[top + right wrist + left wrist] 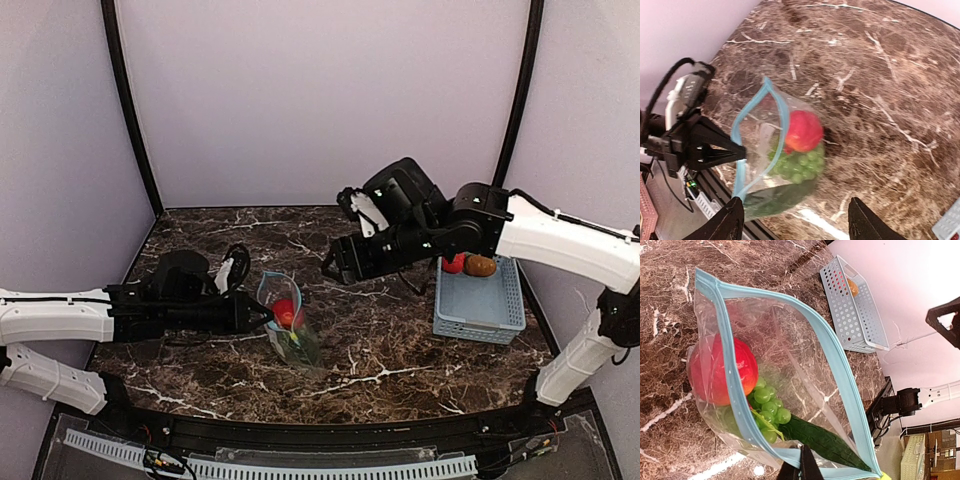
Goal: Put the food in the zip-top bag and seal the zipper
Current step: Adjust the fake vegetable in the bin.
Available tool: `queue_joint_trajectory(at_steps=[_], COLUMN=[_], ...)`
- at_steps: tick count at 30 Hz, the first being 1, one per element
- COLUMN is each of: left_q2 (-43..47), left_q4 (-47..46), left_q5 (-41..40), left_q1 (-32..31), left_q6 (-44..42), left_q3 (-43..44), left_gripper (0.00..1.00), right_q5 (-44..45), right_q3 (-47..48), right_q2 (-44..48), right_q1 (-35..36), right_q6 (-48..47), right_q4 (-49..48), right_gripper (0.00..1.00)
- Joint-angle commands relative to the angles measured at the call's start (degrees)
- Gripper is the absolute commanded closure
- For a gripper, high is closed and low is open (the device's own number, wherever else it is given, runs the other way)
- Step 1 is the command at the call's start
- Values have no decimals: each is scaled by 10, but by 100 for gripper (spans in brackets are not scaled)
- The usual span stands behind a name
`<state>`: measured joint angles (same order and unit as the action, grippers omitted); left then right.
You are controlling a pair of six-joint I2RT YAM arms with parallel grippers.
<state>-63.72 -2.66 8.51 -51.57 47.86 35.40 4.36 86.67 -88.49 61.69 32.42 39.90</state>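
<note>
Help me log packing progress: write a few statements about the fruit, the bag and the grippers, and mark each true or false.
1. The zip-top bag is sealed. False: its zipper gapes open.
2. One red fruit and the green grape bunch are inside the bag. True.
3. The left gripper pinches the bag's rim. True.
4. The right gripper holds a fruit. False: its fingers are spread wide with nothing between them, above the bag.
5. The light-blue basket is empty. False: a second red fruit and the brown-orange fruit lie in it.
</note>
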Motion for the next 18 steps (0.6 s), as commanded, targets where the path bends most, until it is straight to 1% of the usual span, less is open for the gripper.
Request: queue_joint_trajectory(at_steps=[1,5,9,11,13,15,18], left_q2=[11,10,13,13,14,14,13], left_q4=[-16,-8,-3,-3,-4,-5,4], left_q5=[12,21,24,26,27,26,30], left_q1=[4,5,5,5,5,5,6], left_q6=[0,-5,-5,-3,0,2,-3], left_q3=[-2,9,11,11,10,11,18], left_gripper=[99,99,99,99,99,99,99], right_q5=[61,84,95,93,70,47,36], right_q3=[-59,-110,-155,-177,-200,-217,-224], right_q2=[49,84,104,108,106,95,64], right_q1=[-58,-122,-209,-255,-321,-376,-438], right_q6=[10,-2,-26,-45,-67,-89,-121], right_q4=[60,77,74,61,31,3,-29], right_gripper=[30,30,29,29,28,28,27])
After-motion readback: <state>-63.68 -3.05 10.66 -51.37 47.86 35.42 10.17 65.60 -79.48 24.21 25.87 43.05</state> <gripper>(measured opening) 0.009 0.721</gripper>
